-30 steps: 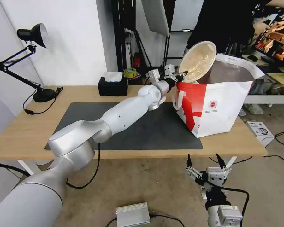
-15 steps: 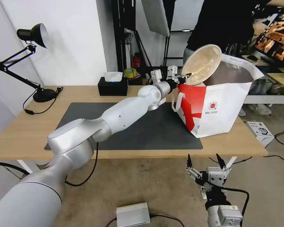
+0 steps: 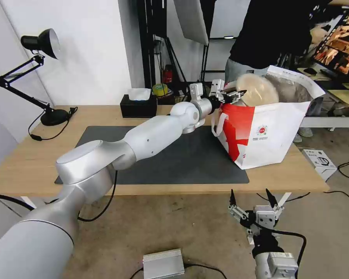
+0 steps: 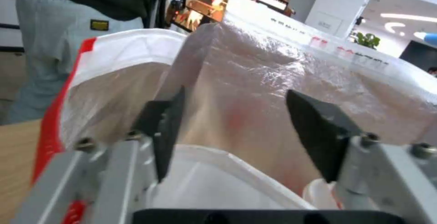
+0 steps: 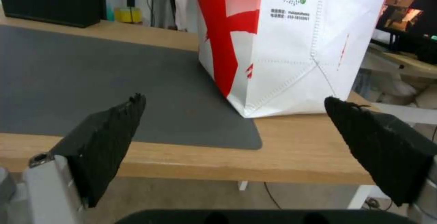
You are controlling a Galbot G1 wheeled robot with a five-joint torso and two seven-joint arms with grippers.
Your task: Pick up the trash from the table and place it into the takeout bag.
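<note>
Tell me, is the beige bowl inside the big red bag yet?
Mostly in. The beige bowl is tipped on its side, sunk within the takeout bag's open mouth, its top still poking out. The left gripper, open, is at the rim.

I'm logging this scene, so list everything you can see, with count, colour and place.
Takeout bag: one, red and white with foil lining, on the table's right end.
Beige bowl: one, tipped in the bag's mouth.
Table: one, light wood.
Mat: one, dark grey, on the table's middle.
Tissue box: one, black, at the table's back edge.
Desk lamp: one, black, on the table's left end.
Left gripper: open, at the bag's rim.
Right gripper: open, parked low before the table.
</note>
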